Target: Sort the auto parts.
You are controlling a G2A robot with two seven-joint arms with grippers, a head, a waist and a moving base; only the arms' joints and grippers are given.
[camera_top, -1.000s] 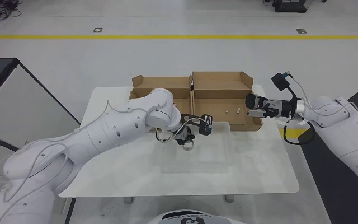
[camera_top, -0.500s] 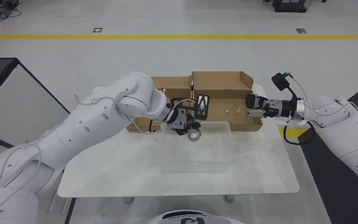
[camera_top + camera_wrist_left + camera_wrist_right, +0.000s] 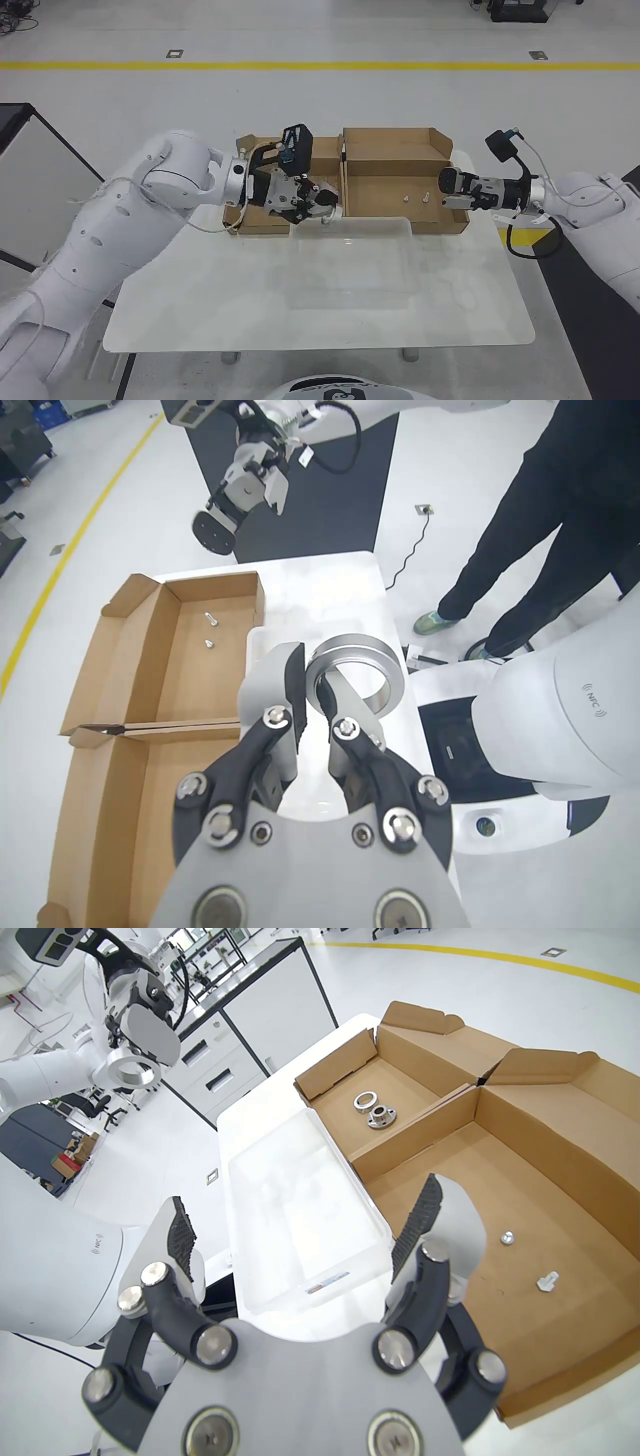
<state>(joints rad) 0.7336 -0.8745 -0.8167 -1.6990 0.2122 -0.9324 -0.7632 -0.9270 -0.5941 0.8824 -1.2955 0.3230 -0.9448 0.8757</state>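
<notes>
Two bolts (image 3: 506,1238) in right box (image 3: 525,1163) — tray (image 3: 280,1208) beside.

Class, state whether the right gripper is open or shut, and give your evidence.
Open. In the right wrist view the right gripper has its fingers wide apart, with nothing held between them.

Bright and even all over, lit from overhead. Only soft shading inside the cardboard boxes (image 3: 385,190). Bit of glare off the white tabletop (image 3: 450,300) and the metal ring (image 3: 387,692). Heavy fisheye bending toward the edges of both wrist views.
</notes>
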